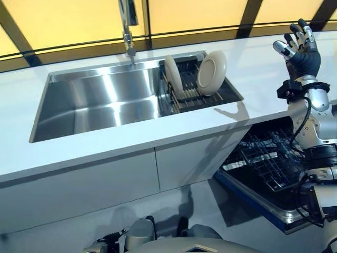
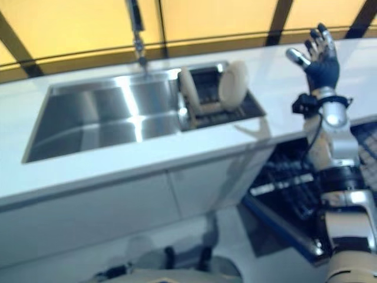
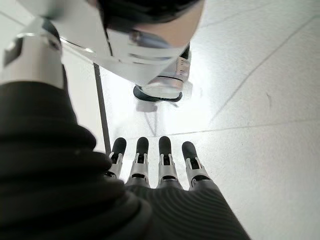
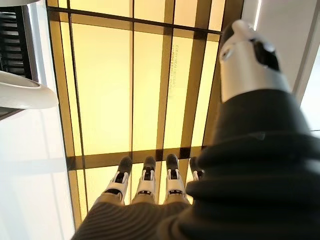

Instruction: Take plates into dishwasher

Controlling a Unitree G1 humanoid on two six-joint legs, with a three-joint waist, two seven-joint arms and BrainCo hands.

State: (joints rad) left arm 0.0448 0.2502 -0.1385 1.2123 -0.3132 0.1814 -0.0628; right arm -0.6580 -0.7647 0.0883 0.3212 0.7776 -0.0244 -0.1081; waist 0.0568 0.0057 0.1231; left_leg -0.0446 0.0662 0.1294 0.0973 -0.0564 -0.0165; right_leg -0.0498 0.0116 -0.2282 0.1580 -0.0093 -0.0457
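Observation:
Two cream plates stand on edge in the dark rack at the sink's right end: one [image 1: 172, 77] on the left, one [image 1: 211, 73] leaning at the right. A plate's rim [image 4: 22, 95] also shows in the right wrist view. My right hand [image 1: 301, 51] is raised over the counter, right of the rack, fingers straight and holding nothing. Below the counter the dishwasher's lower rack [image 1: 263, 158] is pulled out, dark wire with nothing in it. My left hand [image 3: 150, 165] hangs low over the floor with straight fingers and is out of the eye views.
A steel sink [image 1: 100, 100] with a tap [image 1: 128, 31] fills the left of the white counter [image 1: 258, 68]. White cabinet fronts [image 1: 105, 184] run under it. The open dishwasher door [image 1: 263, 203] juts out at lower right.

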